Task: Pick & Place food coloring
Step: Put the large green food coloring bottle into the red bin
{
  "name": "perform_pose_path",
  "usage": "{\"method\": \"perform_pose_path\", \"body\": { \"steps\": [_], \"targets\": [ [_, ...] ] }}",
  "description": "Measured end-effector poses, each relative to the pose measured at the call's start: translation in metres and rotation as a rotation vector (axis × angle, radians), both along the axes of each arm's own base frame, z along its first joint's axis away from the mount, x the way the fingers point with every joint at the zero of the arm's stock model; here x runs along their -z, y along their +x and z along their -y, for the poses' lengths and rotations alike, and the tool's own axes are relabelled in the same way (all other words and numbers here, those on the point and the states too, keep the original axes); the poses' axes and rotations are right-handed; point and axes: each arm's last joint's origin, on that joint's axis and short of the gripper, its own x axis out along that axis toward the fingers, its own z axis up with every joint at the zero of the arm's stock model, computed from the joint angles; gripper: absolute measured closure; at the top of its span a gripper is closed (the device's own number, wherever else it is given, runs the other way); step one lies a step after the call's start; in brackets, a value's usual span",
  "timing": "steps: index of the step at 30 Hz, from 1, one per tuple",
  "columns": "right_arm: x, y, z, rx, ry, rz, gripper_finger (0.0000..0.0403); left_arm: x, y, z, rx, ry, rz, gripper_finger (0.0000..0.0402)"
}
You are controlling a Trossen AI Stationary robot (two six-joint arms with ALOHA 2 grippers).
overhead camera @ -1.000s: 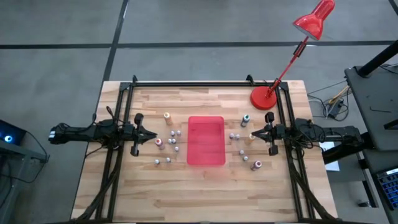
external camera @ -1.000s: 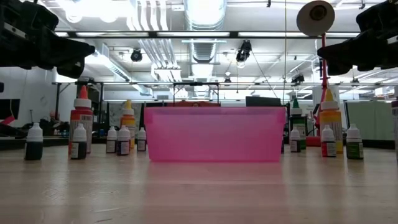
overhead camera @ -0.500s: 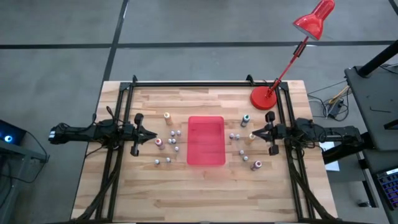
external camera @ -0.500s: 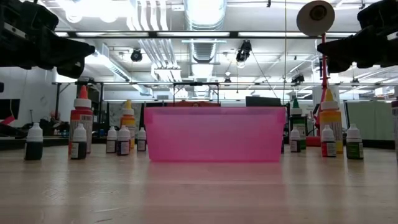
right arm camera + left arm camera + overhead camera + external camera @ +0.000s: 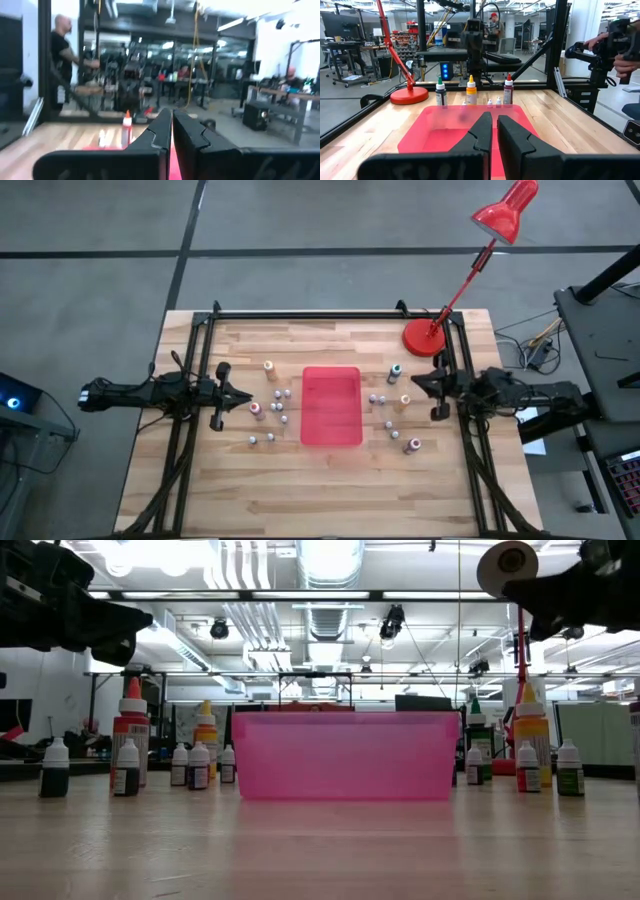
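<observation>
Two clusters of food coloring stand on the wooden worktop (image 5: 330, 480), one on each long side of the deep-sided red tray (image 5: 331, 406) at its centre. Left cluster (image 5: 270, 412): an orange-capped bottle (image 5: 269, 367) nearest the far edge, a red-bodied bottle (image 5: 256, 409) beside a knot of small pale-capped ones, and two more pale caps nearer the front. Right cluster (image 5: 392, 412): a teal-capped bottle (image 5: 395, 370) toward the lamp, an orange one (image 5: 405, 400), several pale caps, and a dark red bottle (image 5: 413, 445) nearest the front. All bottles upright, none in the tray, a narrow lane of bare wood between each cluster and the tray's long edges. Left gripper (image 5: 243, 395): clenched, holding nothing, raised above the worktop just outside the left cluster. Right gripper (image 5: 416, 381): clenched, holding nothing, raised near the teal-capped bottle and the lamp base. Red desk lamp (image 5: 425, 338): round base at the far right corner, arm slanting out beyond the worktop edge. Black frame rails (image 5: 330, 314) run along the far edge and down both sides (the arms reach in across them). Front half of the worktop: bare wood from tray to front edge.
</observation>
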Motion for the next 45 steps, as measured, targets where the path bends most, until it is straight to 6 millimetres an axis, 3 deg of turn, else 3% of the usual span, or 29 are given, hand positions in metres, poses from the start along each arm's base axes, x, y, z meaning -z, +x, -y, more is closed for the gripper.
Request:
{"method": "perform_pose_path", "body": {
  "steps": [5,15,21,33,45],
  "targets": [
    [-0.018,0.001,0.0,0.012,0.006,0.126,0.0394,0.0,0.0,0.0,0.0,0.0,0.0,0.0399],
    [-0.082,0.011,0.0,0.014,-0.001,0.156,0.0394,0.0,0.0,0.0,0.0,0.0,0.0,0.0399],
    [-0.123,0.028,0.0,0.034,-0.068,0.062,0.0394,0.0,0.0,0.0,0.0,0.0,0.0,0.0399],
    [-0.217,0.059,-0.001,0.047,-0.087,0.165,0.0394,0.0,0.0,0.0,0.0,0.0,0.0,0.0399],
    [-0.278,0.093,-0.002,0.034,-0.06,0.126,0.0394,0.0,0.0,0.0,0.0,0.0,0.0,0.0399]
  ]
}}
